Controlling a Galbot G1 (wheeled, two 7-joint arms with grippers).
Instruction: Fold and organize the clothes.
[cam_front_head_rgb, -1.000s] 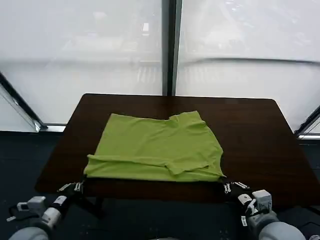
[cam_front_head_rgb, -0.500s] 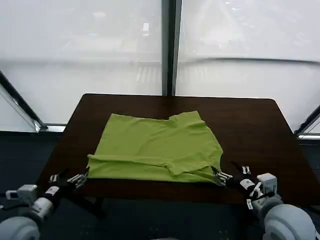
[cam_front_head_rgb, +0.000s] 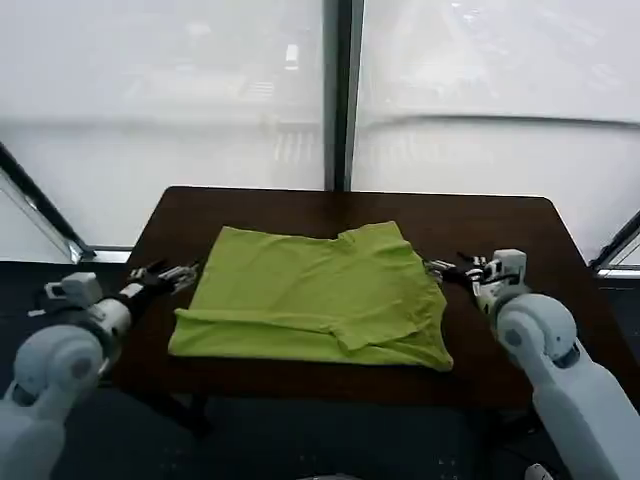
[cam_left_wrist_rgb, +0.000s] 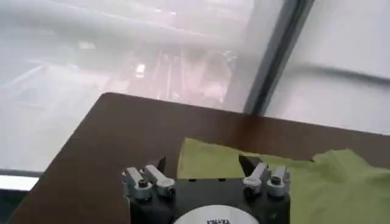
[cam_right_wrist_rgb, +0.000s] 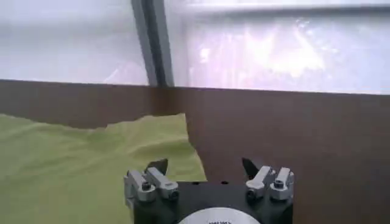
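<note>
T-shirt, lime-green and partly folded, lies flat on the dark table. Left gripper hovers spread apart, holding nothing, just beside the shirt's left edge. Right gripper, likewise spread and unladen, hovers just beside the shirt's right edge.

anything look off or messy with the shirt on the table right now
Slightly. The lime-green T-shirt lies partly folded on the table, but unevenly: its near edge is a rumpled doubled fold, and a flap sticks up at the far edge. The left hand and right hand flank it, both open, neither holding fabric.
</note>
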